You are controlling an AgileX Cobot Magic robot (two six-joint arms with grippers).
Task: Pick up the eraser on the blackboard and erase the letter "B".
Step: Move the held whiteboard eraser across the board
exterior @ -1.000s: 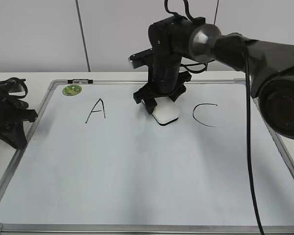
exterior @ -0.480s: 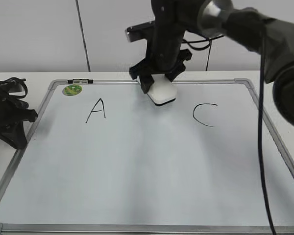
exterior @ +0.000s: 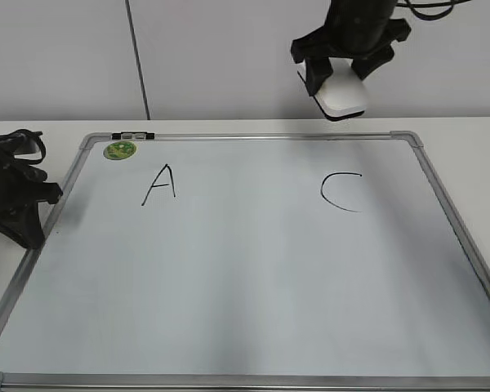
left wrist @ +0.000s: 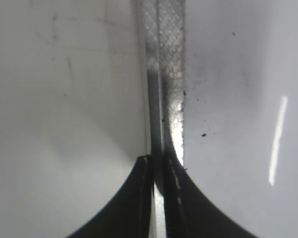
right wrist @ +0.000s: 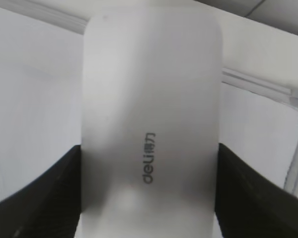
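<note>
The blackboard [exterior: 245, 278] is a white board with a silver frame, flat on the table. It shows a black "A" [exterior: 160, 184] and a black "C" [exterior: 341, 191]; the space between them is blank and no letter "B" shows. My right gripper [exterior: 340, 86] is shut on the white eraser [exterior: 343, 95] and holds it high above the board's far edge. In the right wrist view the eraser [right wrist: 151, 134] sits between the fingers. My left gripper [left wrist: 159, 163] is shut and empty, over the board's left frame [left wrist: 164, 74]; its arm [exterior: 12, 196] rests at the left.
A round green sticker [exterior: 120, 150] sits at the board's far left corner, beside a small clip [exterior: 132, 135] on the frame. A grey wall stands behind the table. The white table surface borders the board on all sides.
My right gripper has lifted the eraser off the board between "A" and "C" and carried it up and to the right, past the far edge. The left arm has not moved.
</note>
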